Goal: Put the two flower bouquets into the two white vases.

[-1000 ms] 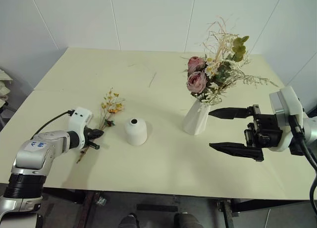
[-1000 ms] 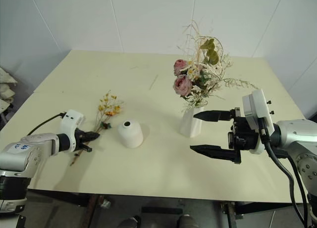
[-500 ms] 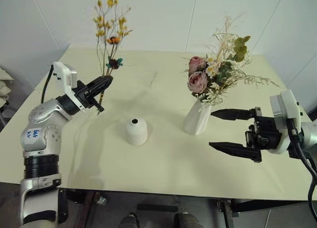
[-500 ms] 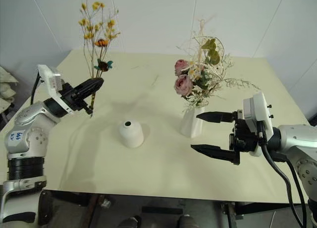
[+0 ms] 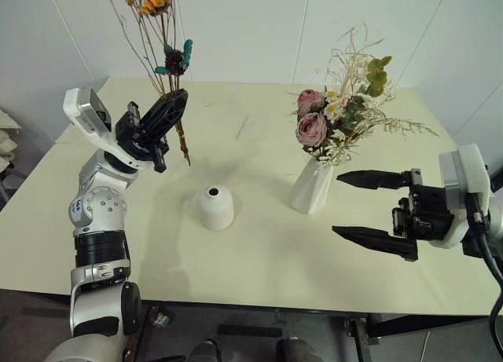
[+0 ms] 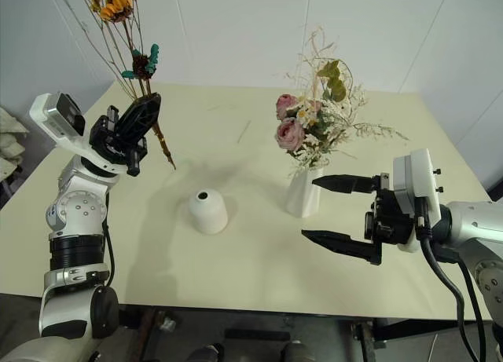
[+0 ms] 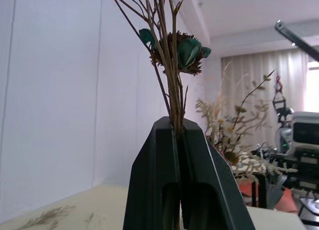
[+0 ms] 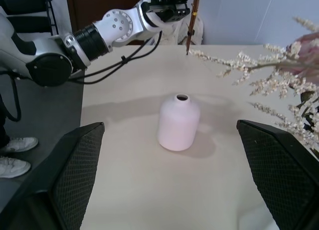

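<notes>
small blue scrawl on a white sticker on the left arm, too small to read; no other writing. left pincer [image 5: 174,104] is clamped on the brown stems of the yellow-orange sprig [image 5: 161,34], held up in the air over the bench [image 5: 259,244] at about 10 o'clock from the short domed vase [image 5: 215,208]. sprig's long axis runs near upright, flower heads up past the top edge and leaning slightly toward 11 o'clock, cut ends pointing down toward 5 o'clock, clear of the bench top. a second ago the sprig lay flat on the bench beside the domed vase with the pincer at its stems; since then it has been lifted and swung upright. domed vase stands mid-bench, dark hole up, nothing in it. rose bouquet [image 5: 339,111] sits upright in the tall cone vase [image 5: 312,186], at 3 o'clock from the dome, same as before. right pincer [image 5: 355,206] has fingers wide apart, holding nothing, just right of the cone vase, unmoved.
</notes>
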You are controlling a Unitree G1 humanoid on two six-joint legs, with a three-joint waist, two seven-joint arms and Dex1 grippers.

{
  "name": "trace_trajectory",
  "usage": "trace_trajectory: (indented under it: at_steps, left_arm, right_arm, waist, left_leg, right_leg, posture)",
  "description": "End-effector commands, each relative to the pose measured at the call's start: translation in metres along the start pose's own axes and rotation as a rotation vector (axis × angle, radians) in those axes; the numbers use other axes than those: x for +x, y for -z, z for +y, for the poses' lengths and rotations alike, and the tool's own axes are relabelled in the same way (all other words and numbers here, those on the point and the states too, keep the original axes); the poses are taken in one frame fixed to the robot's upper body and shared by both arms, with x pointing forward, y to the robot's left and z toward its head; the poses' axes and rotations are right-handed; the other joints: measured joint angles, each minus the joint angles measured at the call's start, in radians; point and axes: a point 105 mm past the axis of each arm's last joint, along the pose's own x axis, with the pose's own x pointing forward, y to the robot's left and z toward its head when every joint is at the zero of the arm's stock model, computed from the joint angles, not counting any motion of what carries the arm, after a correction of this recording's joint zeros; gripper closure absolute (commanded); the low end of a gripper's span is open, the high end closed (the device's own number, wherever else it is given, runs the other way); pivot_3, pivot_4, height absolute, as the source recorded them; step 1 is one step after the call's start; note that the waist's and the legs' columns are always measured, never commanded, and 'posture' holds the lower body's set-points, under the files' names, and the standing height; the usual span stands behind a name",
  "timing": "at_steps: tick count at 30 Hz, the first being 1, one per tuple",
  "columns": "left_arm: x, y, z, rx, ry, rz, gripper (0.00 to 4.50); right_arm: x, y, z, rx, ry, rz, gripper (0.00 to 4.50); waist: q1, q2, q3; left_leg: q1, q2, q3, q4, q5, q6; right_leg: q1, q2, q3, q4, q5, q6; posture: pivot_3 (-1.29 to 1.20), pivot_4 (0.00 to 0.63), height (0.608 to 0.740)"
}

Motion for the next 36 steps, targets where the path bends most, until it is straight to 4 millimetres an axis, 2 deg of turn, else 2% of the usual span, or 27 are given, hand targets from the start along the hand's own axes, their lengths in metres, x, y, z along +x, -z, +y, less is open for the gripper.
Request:
trace_trajectory:
  at_steps: [1, 7, 12, 22, 36]
  left_arm:
    - [0.003, -0.006, -0.005, -0.044, 0.045, -0.038, 4.45]
    - [-0.003, 0.005, -0.004, -0.105, 0.03, -0.01, 4.45]
    - [-0.011, 0.024, 0.003, -0.118, -0.012, 0.034, 4.45]
    - [0.0, 0.044, 0.001, -0.159, 0.021, 0.038, 4.45]
    - [0.0, 0.056, 0.002, -0.16, 0.014, 0.057, 4.45]
  right_arm:
    - [-0.004, -0.011, 0.0, -0.065, 0.013, -0.014, 0.0]
    - [-0.004, -0.009, 0.001, -0.063, 0.026, -0.013, 0.0]
    - [-0.003, -0.005, 0.0, -0.061, 0.042, -0.012, 0.0]
    - [-0.002, -0.002, 0.001, -0.056, 0.06, -0.01, 0.0]
    - [-0.001, 0.0, 0.002, -0.058, 0.063, -0.001, 0.0]
  waist:
    - [0.0, 0.0, 0.0]
    - [0.0, 0.0, 0.0]
    - [0.001, 0.0, 0.0]
    - [0.001, 0.0, 0.0]
    - [0.0, 0.0, 0.0]
  left_leg:
    - [0.0, 0.0, 0.0, 0.0, 0.0, 0.0]
    - [0.0, 0.0, 0.0, 0.001, 0.0, 0.0]
    - [0.0, 0.0, 0.0, 0.001, 0.0, 0.0]
    - [0.0, 0.0, 0.0, 0.001, 0.0, 0.0]
    - [0.0, 0.0, 0.0, 0.0, 0.0, 0.0]
  right_leg:
    - [0.0, 0.0, 0.0, 0.0, 0.0, 0.0]
    - [0.0, 0.0, 0.0, 0.001, 0.0, 0.0]
    - [0.0, 0.0, 0.0, 0.001, 0.0, 0.0]
    - [0.0, 0.0, 0.001, 0.0, 0.0, 0.0]
    - [0.0, 0.0, 0.001, 0.0, 0.0, 0.0]
  posture:
    - [0.0, 0.15, 0.74]
    - [0.0, 0.15, 0.74]
    - [0.0, 0.15, 0.74]
    - [0.0, 0.15, 0.74]
    - [0.0, 0.15, 0.74]
